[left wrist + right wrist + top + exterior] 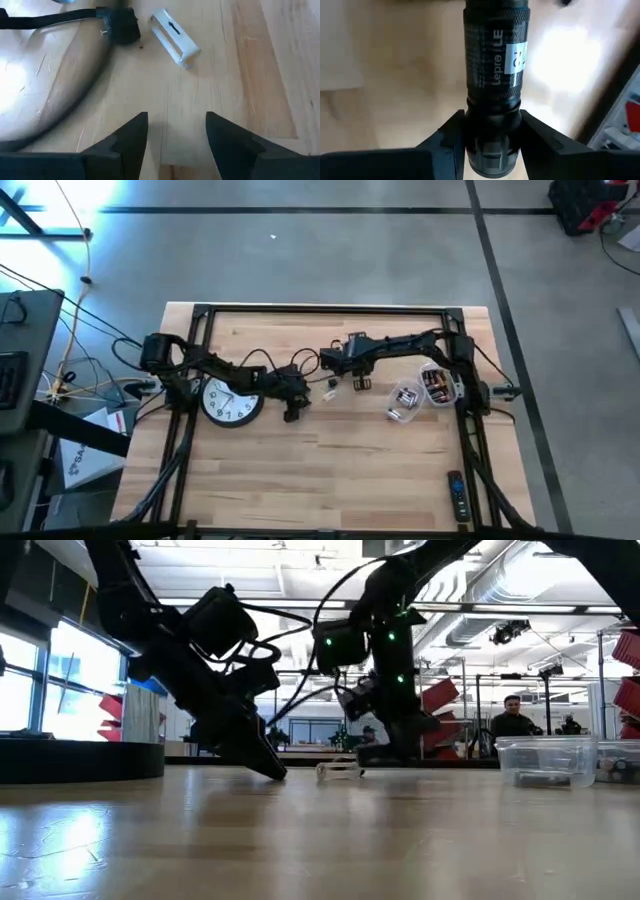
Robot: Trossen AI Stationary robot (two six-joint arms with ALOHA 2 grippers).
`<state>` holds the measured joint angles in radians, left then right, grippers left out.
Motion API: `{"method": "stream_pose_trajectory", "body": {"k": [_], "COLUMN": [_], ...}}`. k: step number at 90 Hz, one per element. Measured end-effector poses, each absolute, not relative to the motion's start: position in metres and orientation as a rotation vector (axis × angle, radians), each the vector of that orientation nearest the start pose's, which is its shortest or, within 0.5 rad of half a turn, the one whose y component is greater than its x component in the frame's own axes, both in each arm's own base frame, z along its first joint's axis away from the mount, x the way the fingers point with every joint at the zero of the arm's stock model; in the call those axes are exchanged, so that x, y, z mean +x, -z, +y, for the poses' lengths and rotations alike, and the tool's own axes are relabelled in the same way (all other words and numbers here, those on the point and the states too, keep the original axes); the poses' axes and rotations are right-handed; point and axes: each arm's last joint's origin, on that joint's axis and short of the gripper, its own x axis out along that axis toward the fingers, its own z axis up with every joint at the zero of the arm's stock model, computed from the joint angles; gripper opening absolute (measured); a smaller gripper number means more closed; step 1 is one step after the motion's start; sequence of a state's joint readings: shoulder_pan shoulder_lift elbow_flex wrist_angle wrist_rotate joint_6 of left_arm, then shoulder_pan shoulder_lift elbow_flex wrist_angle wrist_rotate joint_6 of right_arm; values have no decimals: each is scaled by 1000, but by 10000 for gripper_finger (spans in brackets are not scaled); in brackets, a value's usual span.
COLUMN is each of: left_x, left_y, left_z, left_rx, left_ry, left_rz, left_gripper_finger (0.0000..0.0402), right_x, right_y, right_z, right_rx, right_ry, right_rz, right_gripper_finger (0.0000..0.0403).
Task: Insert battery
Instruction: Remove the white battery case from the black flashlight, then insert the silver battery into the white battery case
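While the high view shows only a dark shape at the right gripper (pixel 358 380), the right wrist view shows its jaws clamped on a black knurled metal flashlight (pixel 492 85) with white lettering. The left gripper (pixel 176 131), jaws apart and empty, rests low over the light wooden table (pixel 330 455), near a small clear plastic battery holder (pixel 175 37). The holder is empty.

Between my right gripper (pixel 492 137) fingers I see a matt black flashlight (pixel 492 75), knurled metal. Ahead of my left gripper (pixel 175 132), a clear glossy plastic battery holder (pixel 175 37) lies on smooth pale wooden table (pixel 250 75).
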<state>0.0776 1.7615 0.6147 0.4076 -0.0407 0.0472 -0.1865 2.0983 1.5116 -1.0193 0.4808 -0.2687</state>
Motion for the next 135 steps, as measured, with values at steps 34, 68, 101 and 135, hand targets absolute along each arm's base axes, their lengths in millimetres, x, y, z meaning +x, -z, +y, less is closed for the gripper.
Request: {"method": "stream_pose_trajectory", "body": {"k": [34, 68, 101, 135], "left_x": [296, 297, 305, 309], "left_y": [-99, -100, -109, -112], "left_z": [24, 25, 19, 10], "left_rx": [39, 46, 53, -60], "left_ry": [-99, -111, -63, -194], "left_rz": [739, 735, 613, 539], "left_gripper_finger": [179, 179, 179, 204], "right_x": [401, 400, 386, 344], "right_y": [-150, -149, -173, -188], "right_z": [-93, -92, -83, -26], "right_rx": [-416, -388, -306, -221], "right_ry": [208, 170, 208, 284], "right_rz": [1461, 1466, 1610, 1486], "right_gripper_finger": [122, 162, 203, 204]}}
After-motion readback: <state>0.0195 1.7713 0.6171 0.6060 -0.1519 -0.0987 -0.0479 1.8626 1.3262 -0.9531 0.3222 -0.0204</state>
